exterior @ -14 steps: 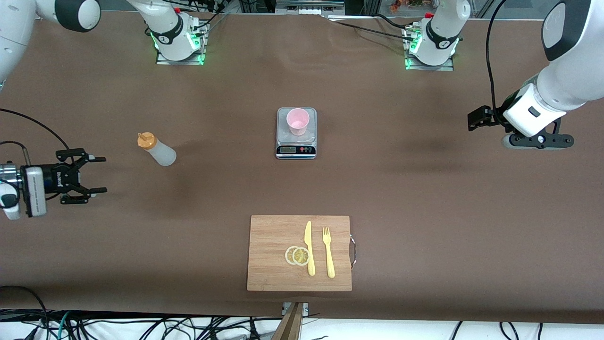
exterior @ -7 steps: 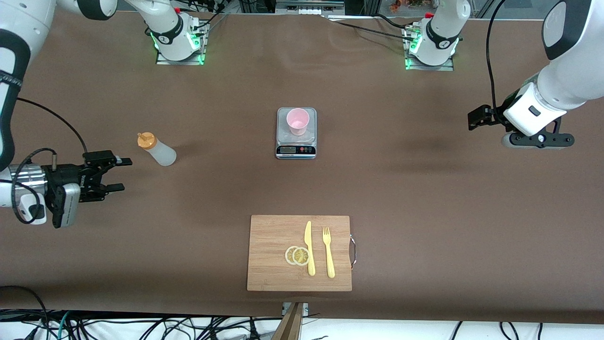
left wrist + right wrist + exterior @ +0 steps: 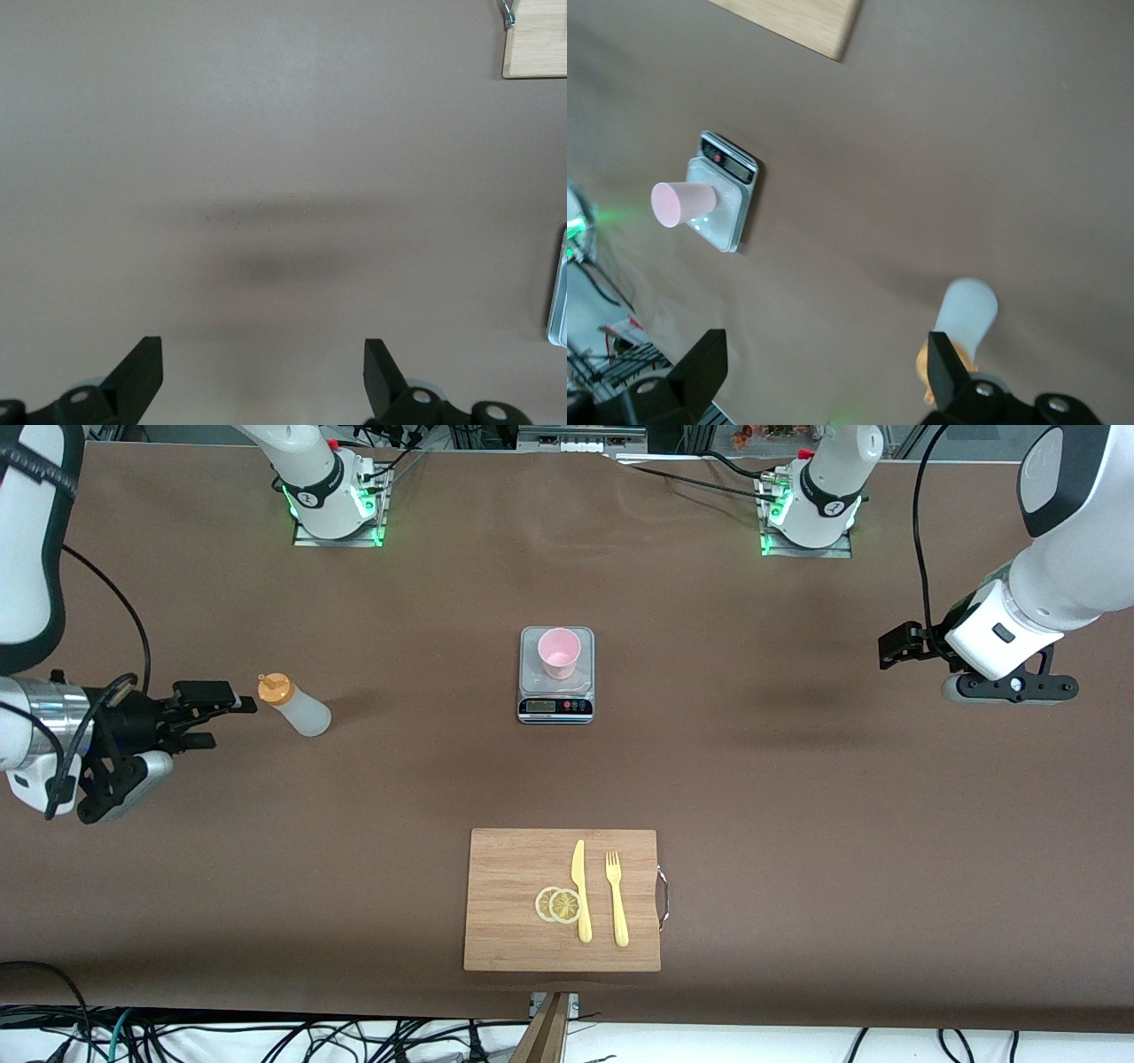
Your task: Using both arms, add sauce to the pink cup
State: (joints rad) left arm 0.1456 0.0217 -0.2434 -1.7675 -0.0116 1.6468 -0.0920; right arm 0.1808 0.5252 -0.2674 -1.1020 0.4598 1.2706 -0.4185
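Observation:
The sauce bottle (image 3: 298,705), whitish with an orange cap, stands on the table toward the right arm's end; it also shows in the right wrist view (image 3: 966,320). My right gripper (image 3: 223,722) is open and empty, well above the bottle. In the right wrist view the gripper (image 3: 824,372) has the bottle just outside one finger. The pink cup (image 3: 559,652) stands on a small scale (image 3: 555,707) mid-table, also in the right wrist view (image 3: 682,204). My left gripper (image 3: 897,646) waits open over bare table (image 3: 263,372).
A wooden cutting board (image 3: 509,868) with a yellow knife (image 3: 580,890), a yellow fork (image 3: 617,899) and two lemon slices (image 3: 558,904) lies nearer the front camera than the scale. The two arm bases stand along the table's edge farthest from the camera.
My right gripper has swung in toward the sauce bottle and turned, and its tip is now well above the orange cap. The left arm has not moved.

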